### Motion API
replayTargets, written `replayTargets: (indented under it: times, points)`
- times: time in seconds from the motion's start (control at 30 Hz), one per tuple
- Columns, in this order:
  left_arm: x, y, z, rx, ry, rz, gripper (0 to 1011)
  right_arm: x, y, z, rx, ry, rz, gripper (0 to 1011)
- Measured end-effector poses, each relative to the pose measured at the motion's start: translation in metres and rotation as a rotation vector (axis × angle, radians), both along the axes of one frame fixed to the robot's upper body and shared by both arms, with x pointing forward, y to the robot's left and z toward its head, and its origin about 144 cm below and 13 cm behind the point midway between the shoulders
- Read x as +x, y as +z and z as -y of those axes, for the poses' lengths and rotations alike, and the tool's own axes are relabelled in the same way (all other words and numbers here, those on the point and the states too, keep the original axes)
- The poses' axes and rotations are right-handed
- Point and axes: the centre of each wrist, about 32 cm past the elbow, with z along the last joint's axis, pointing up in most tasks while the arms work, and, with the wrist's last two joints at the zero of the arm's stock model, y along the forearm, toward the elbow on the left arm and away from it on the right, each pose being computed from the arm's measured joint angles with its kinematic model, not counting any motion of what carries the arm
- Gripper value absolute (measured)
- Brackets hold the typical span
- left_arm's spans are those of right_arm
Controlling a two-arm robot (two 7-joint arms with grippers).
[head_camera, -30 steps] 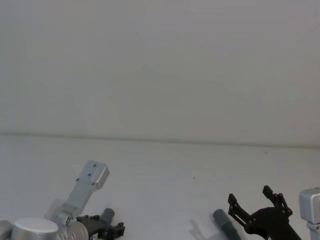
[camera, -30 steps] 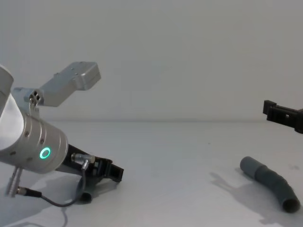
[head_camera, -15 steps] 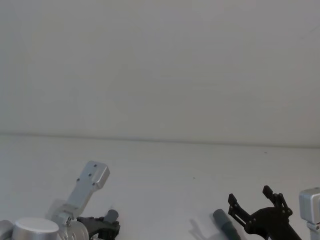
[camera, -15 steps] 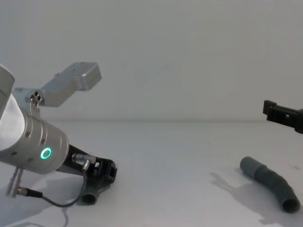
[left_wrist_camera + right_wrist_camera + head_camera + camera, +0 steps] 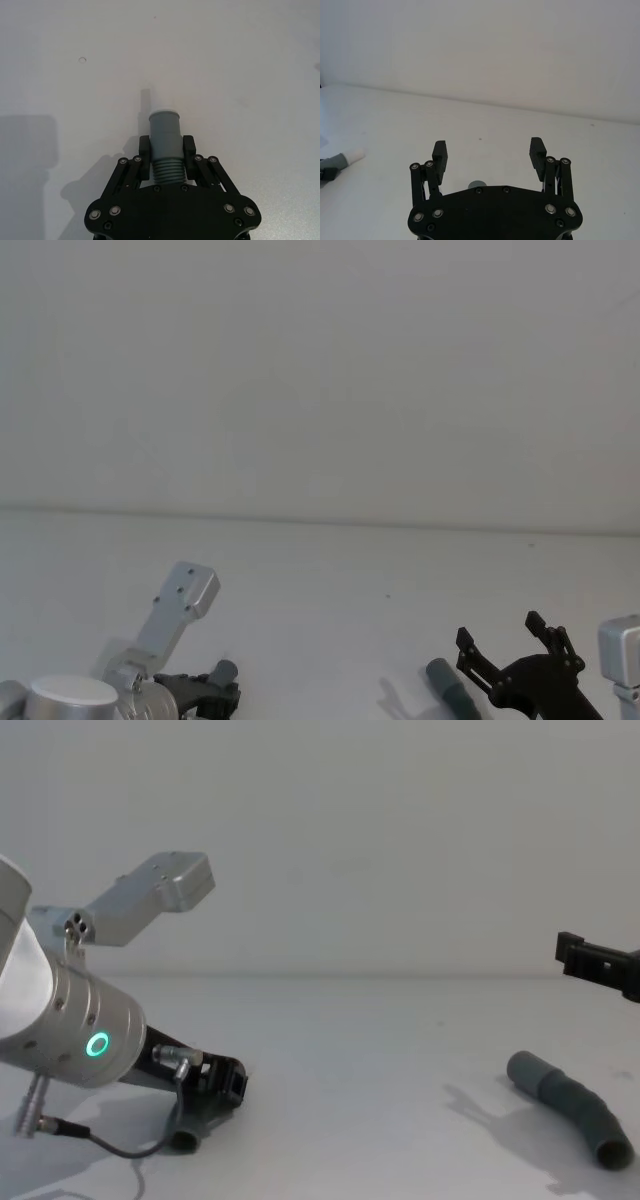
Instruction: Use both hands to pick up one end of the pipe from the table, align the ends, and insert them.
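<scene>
grasping step, half done: left pincer point(image 5: 166, 147) is clamped on the short hose point(image 5: 164, 127), low over the table point(image 5: 350, 1020), well left of the long hose point(image 5: 570, 1105). right pincer point(image 5: 489, 146) hangs above the long hose, fingers apart. next, i'd say: lower it, clamp near the end, lift, align. can't tell if the short hose is off the table; the long hose is cut off in head view.
</scene>
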Motion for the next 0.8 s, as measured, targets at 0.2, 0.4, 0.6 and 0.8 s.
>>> replayTargets:
  times: [0.2,0.4,0.6,0.8]
  points:
    - [0.0000,0.0000,0.0000,0.000,0.000,0.000,353,0.0000,0.0000,0.0000,0.000,0.000,0.000,1002]
    - [0.0003,0.0003,0.0001,0.002,-0.009,0.004,352,0.0000,0.0000,0.0000,0.000,0.000,0.000,1002]
    - [0.0021,0.0024,-0.0023,0.013,-0.047,0.045,352,0.0000,0.0000,0.0000,0.000,0.000,0.000,1002]
    - [0.0050,0.0075,-0.0058,0.044,-0.104,0.111,352,0.0000,0.0000,0.0000,0.000,0.000,0.000,1002]
